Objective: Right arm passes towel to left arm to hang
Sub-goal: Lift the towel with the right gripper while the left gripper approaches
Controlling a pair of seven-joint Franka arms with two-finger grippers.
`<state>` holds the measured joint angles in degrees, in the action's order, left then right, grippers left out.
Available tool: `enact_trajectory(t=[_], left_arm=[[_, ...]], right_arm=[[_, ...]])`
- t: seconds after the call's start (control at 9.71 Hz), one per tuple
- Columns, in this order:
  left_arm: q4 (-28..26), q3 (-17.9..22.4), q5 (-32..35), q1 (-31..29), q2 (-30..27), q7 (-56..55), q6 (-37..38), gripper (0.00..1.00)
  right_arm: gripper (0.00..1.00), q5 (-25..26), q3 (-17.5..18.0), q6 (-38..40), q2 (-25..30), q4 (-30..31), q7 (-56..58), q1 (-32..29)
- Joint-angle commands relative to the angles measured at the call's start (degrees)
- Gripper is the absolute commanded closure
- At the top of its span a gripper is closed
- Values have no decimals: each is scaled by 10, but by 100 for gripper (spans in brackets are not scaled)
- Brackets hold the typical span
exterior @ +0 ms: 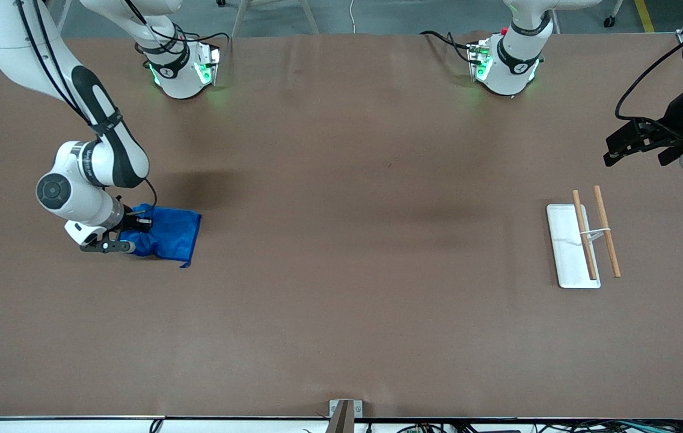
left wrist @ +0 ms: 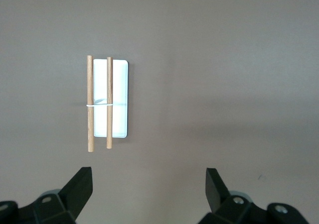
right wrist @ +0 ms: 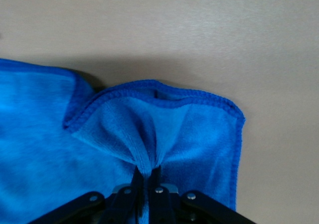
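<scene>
The blue towel [exterior: 167,233] lies on the brown table at the right arm's end. My right gripper [exterior: 136,227] is down on it and shut, pinching a bunched fold near the towel's hem [right wrist: 149,149]. The rest of the towel [right wrist: 45,149] lies flat on the table. The rack, a white base [exterior: 565,240] with two wooden rods [exterior: 607,239], stands at the left arm's end. My left gripper [exterior: 621,144] is open and empty, held in the air at the left arm's end of the table, beside the rack [left wrist: 117,98].
The brown table [exterior: 353,240] stretches wide between the towel and the rack. Both arm bases [exterior: 179,72] stand along the table's edge farthest from the front camera.
</scene>
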<state>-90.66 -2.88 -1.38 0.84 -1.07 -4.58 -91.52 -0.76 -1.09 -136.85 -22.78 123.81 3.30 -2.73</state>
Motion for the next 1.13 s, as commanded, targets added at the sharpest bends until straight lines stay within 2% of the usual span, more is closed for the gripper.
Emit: enact_trajectory(t=[0.0,0.21,0.41,0.51,0.72,0.82,1.03], left_arm=[[-11,-1,0,-2,8,5,0,0],[-14,-2,0,-3,6,6,3,0],[-28,-2,-10,-1,-1,6,5,0],[-40,-2,-23,-2,-5,5,7,0],[-53,-2,-66,-2,-6,6,22,0],[-62,-3,-83,-2,-6,14,27,0],[-85,-3,-107,1,-7,66,33,0]], right_arm=[[99,-56,5,170,20,-108,-1,3],[99,-91,10,255,42,-171,-1,10],[99,-145,38,333,46,-233,-18,14],[99,-160,67,357,46,-259,-37,16],[99,-164,145,354,42,-290,-93,15],[99,-205,178,344,41,-291,-99,19],[99,-364,201,326,38,-290,-96,31]])
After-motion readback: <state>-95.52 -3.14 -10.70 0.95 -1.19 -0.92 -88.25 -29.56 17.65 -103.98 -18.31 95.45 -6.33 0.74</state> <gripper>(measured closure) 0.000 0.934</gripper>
